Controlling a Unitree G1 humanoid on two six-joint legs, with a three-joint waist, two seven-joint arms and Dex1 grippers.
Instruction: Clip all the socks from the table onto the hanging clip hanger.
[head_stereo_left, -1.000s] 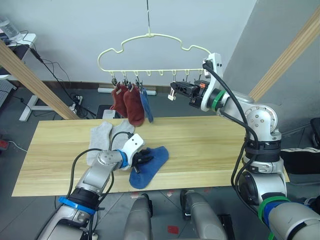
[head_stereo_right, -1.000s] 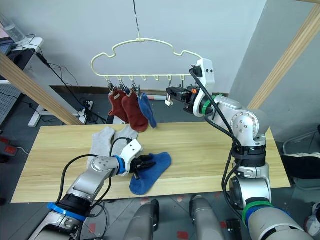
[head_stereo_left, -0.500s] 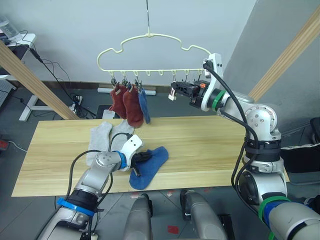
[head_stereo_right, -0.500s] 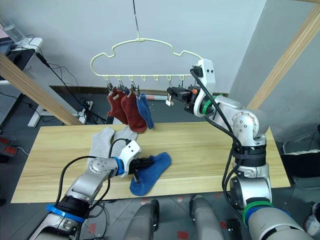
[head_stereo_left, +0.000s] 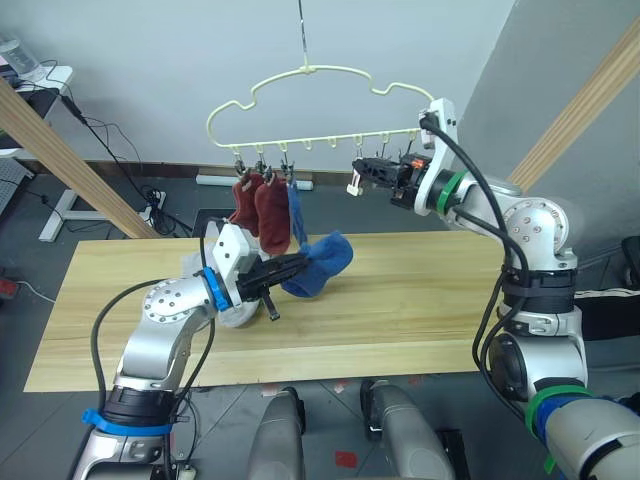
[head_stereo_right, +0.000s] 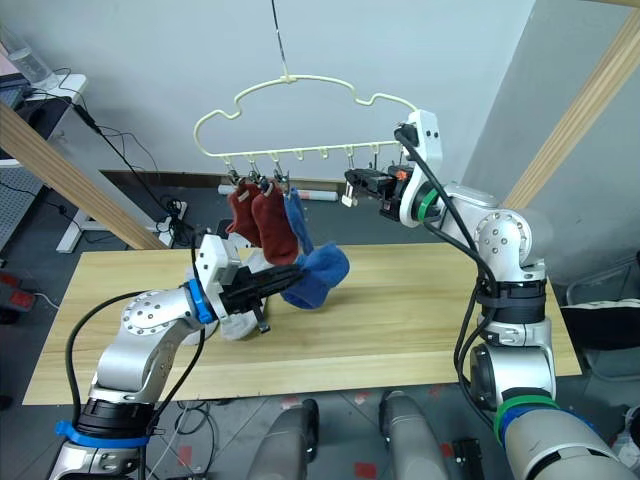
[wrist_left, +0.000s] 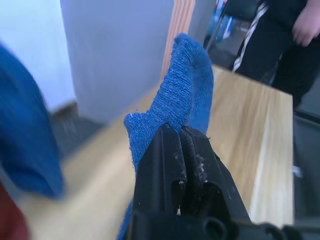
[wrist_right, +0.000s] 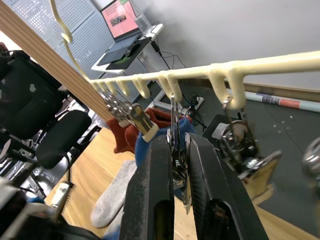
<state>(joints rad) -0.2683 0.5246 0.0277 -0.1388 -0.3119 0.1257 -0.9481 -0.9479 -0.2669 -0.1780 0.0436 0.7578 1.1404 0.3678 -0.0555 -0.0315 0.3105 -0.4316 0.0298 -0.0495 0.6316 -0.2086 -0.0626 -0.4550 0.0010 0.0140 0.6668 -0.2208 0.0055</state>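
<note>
Blue sock (head_stereo_left: 320, 264) — soft, light, floppy; my left claw (head_stereo_left: 297, 265) is clamped on its edge. Best held near the cuff. My right claw (wrist_right: 172, 150) pinches a clip (wrist_right: 176, 156) on the hanger (head_stereo_left: 300, 95).

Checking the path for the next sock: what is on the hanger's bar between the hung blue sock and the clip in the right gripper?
In the left eye view, empty hook loops of the clip hanger sit between the hung blue sock and the right gripper.
</note>
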